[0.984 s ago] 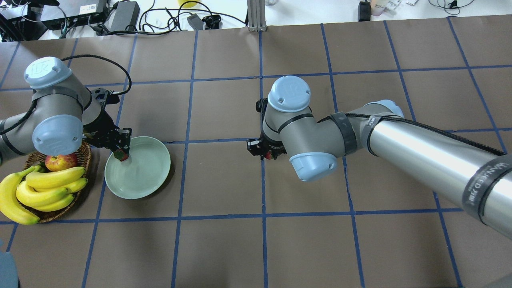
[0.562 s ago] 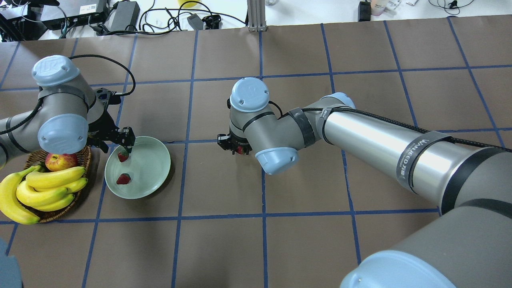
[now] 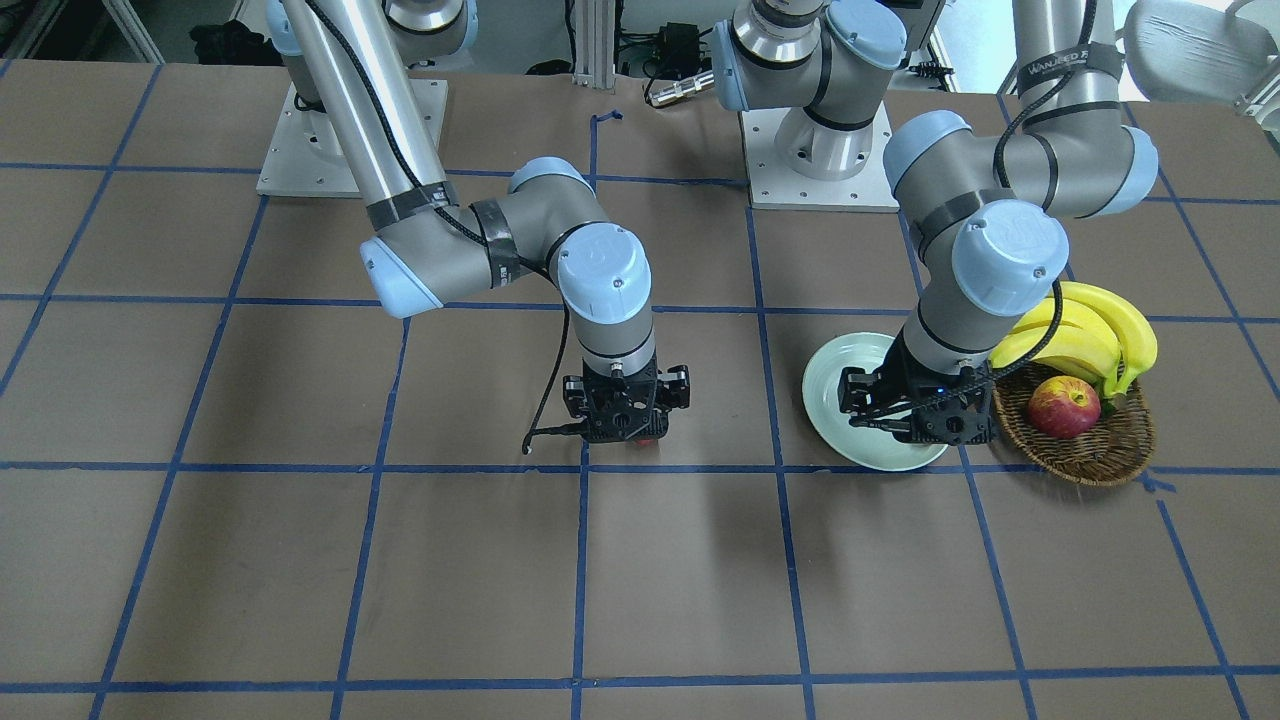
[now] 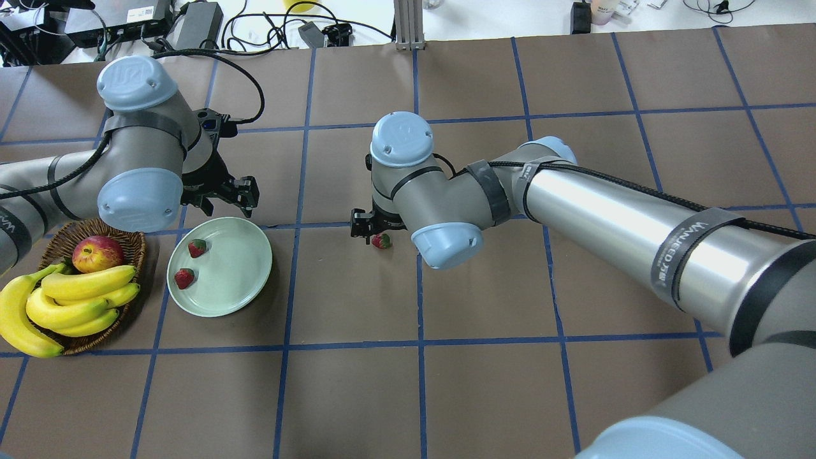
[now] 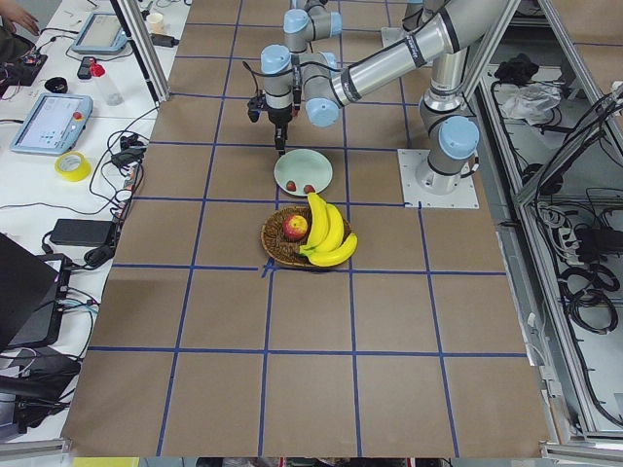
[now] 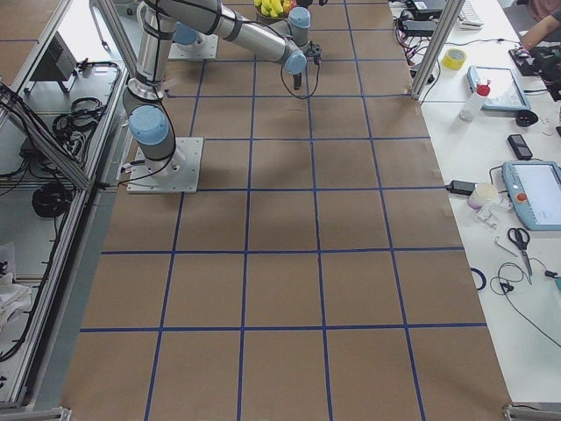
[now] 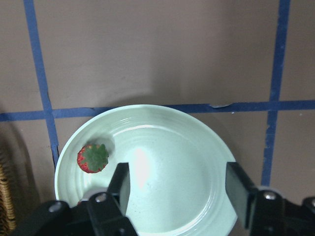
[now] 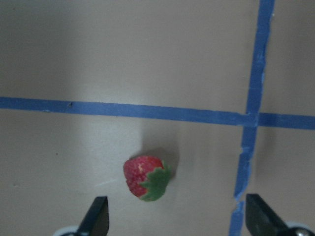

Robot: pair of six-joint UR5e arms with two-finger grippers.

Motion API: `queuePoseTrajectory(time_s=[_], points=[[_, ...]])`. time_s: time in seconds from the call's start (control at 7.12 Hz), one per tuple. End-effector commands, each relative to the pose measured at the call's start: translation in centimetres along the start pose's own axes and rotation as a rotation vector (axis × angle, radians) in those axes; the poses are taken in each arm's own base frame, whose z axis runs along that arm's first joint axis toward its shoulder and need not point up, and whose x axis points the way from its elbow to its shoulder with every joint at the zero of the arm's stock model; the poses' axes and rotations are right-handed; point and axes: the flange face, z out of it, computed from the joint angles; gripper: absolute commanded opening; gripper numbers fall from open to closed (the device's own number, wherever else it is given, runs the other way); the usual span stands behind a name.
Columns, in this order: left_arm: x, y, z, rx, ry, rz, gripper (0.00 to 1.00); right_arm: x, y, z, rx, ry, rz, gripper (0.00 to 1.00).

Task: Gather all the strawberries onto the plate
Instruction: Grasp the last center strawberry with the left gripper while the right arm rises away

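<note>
Risk of small red green-capped strawberry (image 8: 145, 177) on brown gridded table (image 4: 357, 287) rolling away if wide-open, empty right gripper (image 8: 179, 222) closes off-centre; 2 more strawberries (image 4: 197, 248) in pale mint round plate (image 7: 197, 132) under open, empty left gripper (image 7: 180, 189).

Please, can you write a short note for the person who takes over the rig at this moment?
Left hand: open, empty, above the far edge of the plate.
Right hand: open, empty, over the third strawberry, not gripping it.
Two strawberries lie in the plate. The third lies on the table near a tape crossing, apart from the plate.
Done: two of three. Left: grasp the third and bring it to the plate.
</note>
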Motion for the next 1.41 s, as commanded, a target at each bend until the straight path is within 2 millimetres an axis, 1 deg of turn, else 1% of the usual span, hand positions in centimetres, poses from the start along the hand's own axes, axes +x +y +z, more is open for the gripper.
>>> queuePoseTrajectory(time_s=[0.0,0.14,0.28,0.42,0.56,0.7,0.84,0.98,1.12,1.26], points=[[2.5,0.0,-0.6,0.013,0.044,-0.066,0.73,7.6,-1.5,-5.3,-0.042,0.032,-0.006,0.99],[6.0,-0.1,-0.8,0.020,0.045,-0.144,0.73,12.8,-2.2,-7.4,-0.033,0.031,-0.014,0.98],[10.4,-0.4,-1.4,0.033,0.057,-0.176,0.73,19.0,-2.0,-9.5,-0.013,0.080,-0.014,0.98],[14.2,0.1,-0.7,0.019,0.089,-0.202,0.73,24.1,-0.8,-9.9,-0.027,0.133,-0.038,1.00],[17.0,0.3,0.4,-0.012,0.192,-0.193,0.73,26.8,0.0,-9.9,-0.038,0.133,-0.059,1.00],[17.8,-0.2,2.2,-0.019,0.223,-0.189,0.71,27.4,0.2,-11.5,-0.010,0.144,-0.046,1.00],[18.2,-0.5,4.0,-0.043,0.221,-0.189,0.71,26.6,1.0,-14.4,0.028,0.142,-0.040,1.00],[20.3,-0.5,5.0,-0.013,0.228,-0.173,0.71,26.0,1.5,-18.1,0.034,0.135,-0.040,1.00],[21.1,-0.5,6.8,-0.033,0.221,-0.174,0.71,25.5,1.7,-21.8,-0.002,0.128,-0.020,1.00],[21.5,-0.5,7.3,-0.039,0.222,-0.169,0.71,24.8,1.5,-25.9,-0.017,0.124,0.010,1.00]])
